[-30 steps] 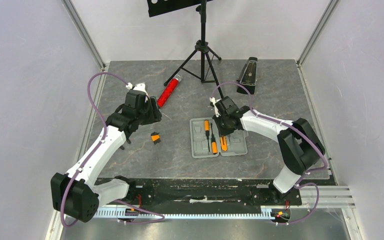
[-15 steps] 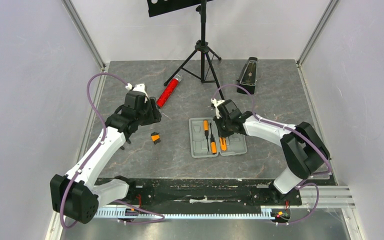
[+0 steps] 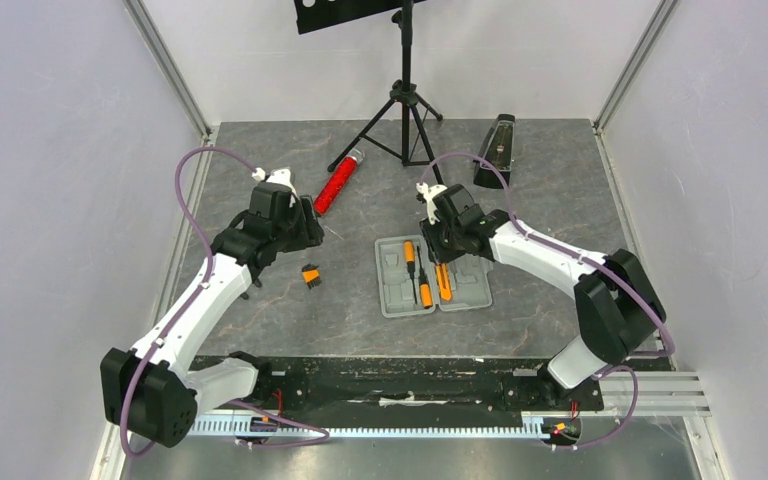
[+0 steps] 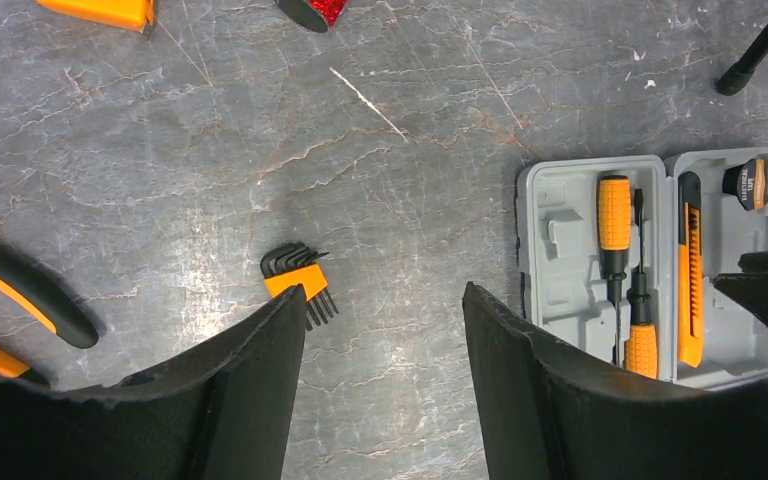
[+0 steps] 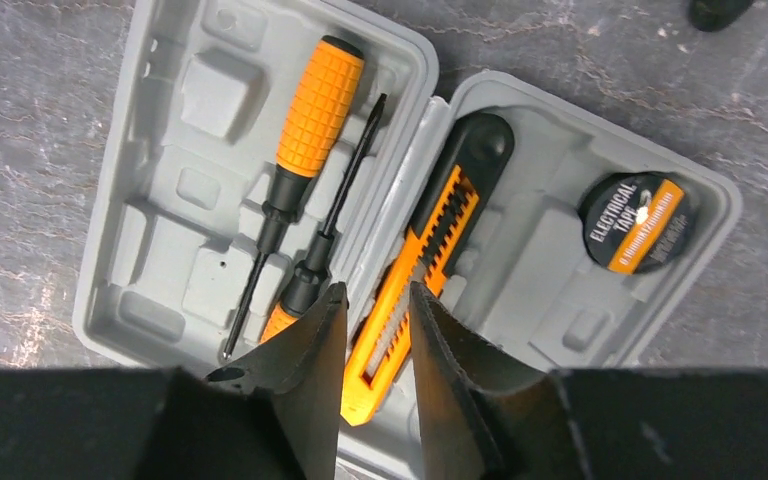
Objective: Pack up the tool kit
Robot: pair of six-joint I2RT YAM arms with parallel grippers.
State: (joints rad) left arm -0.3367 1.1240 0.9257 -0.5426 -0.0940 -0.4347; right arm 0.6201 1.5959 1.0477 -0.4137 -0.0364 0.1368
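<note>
The grey tool kit case lies open in the middle of the table. Two orange-and-black screwdrivers rest in its left half. An orange knife and a roll of electrical tape lie in the right half. My right gripper hovers a few centimetres above the knife's back part, open a little, its fingers off the knife. My left gripper hangs open over bare table, with an orange hex key set beside its left finger. Pliers handles show at the left edge.
A red glittery cylinder lies at the back left. A black tripod stand stands at the back centre and a black metronome at the back right. White walls enclose the table on three sides.
My right gripper's jaws have widened and it has drifted toward the back of the case, leaving the knife lying in its recess. The left arm has not moved.
</note>
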